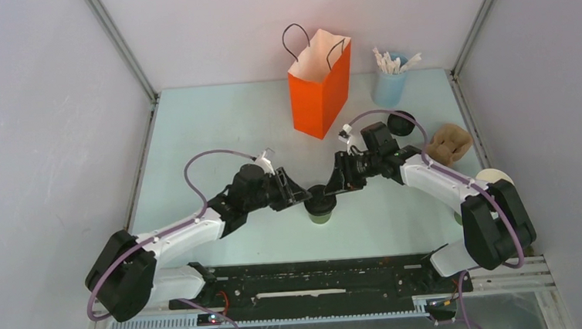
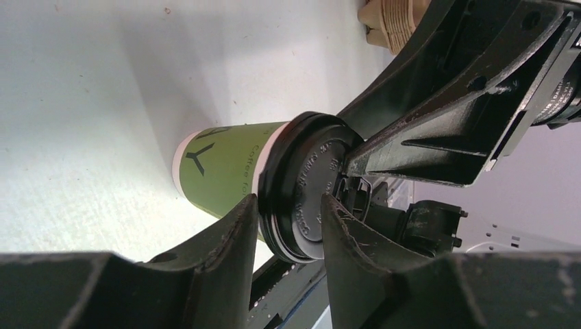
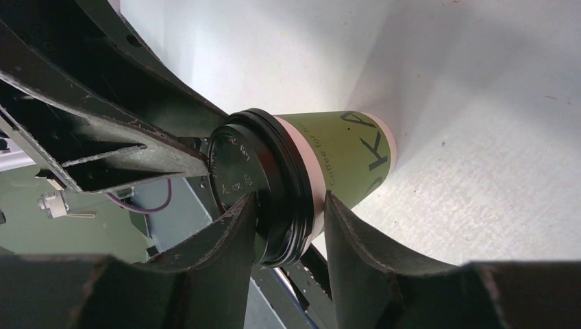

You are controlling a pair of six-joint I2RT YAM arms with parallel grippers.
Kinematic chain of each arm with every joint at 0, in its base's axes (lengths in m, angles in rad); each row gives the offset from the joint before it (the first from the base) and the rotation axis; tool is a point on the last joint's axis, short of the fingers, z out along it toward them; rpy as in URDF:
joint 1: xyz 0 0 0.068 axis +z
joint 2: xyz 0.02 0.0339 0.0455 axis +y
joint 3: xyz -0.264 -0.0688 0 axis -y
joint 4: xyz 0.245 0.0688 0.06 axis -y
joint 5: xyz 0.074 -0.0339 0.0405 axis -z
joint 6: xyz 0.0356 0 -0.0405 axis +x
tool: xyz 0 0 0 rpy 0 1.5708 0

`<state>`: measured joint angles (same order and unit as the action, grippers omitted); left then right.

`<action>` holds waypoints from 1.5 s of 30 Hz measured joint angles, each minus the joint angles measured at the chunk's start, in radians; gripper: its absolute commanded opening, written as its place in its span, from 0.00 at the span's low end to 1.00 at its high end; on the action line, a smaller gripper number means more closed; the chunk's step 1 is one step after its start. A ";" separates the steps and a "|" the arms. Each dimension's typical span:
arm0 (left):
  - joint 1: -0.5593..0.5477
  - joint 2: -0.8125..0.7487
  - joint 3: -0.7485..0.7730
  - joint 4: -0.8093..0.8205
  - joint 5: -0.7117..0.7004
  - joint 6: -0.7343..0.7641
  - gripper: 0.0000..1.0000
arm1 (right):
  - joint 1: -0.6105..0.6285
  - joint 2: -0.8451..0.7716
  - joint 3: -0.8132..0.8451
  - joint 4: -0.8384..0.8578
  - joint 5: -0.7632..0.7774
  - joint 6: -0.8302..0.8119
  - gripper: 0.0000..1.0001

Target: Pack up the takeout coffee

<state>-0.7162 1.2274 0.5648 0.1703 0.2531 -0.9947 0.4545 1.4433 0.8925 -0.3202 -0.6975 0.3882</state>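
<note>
Takeout coffee [image 1: 320, 211] between both jaws

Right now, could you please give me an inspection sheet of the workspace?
Surface: pale green table.
Job's things: coffee upright at front middle, lid on; orange bag standing open at the back.
Clutter: blue cup of white sticks, black disc, brown stack, all on the right.
Pincers: left pincer and right pincer each straddle the lid's rim from opposite sides; a firm grip cannot be told.
Cables: purple cables loop over both arms, away from the coffee.
Surroundings: grey walls on three sides.
</note>
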 measured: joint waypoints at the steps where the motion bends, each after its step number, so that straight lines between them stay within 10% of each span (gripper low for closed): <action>1: 0.000 0.000 0.000 -0.002 -0.006 0.001 0.45 | 0.000 0.000 -0.005 0.003 0.002 0.000 0.47; 22: -0.040 -0.026 0.000 -0.084 -0.039 0.013 0.47 | -0.002 -0.032 -0.093 0.147 -0.014 0.030 0.44; 32: -0.041 -0.005 -0.011 -0.046 -0.042 0.018 0.43 | -0.057 -0.070 -0.317 0.524 -0.087 0.195 0.43; 45: -0.041 -0.027 -0.021 -0.053 -0.060 0.037 0.46 | -0.068 -0.128 -0.250 0.333 -0.100 0.176 0.84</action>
<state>-0.7570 1.2007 0.5434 0.1169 0.1932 -0.9581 0.3866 1.3155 0.6422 0.0124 -0.7979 0.5640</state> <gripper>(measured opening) 0.458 0.831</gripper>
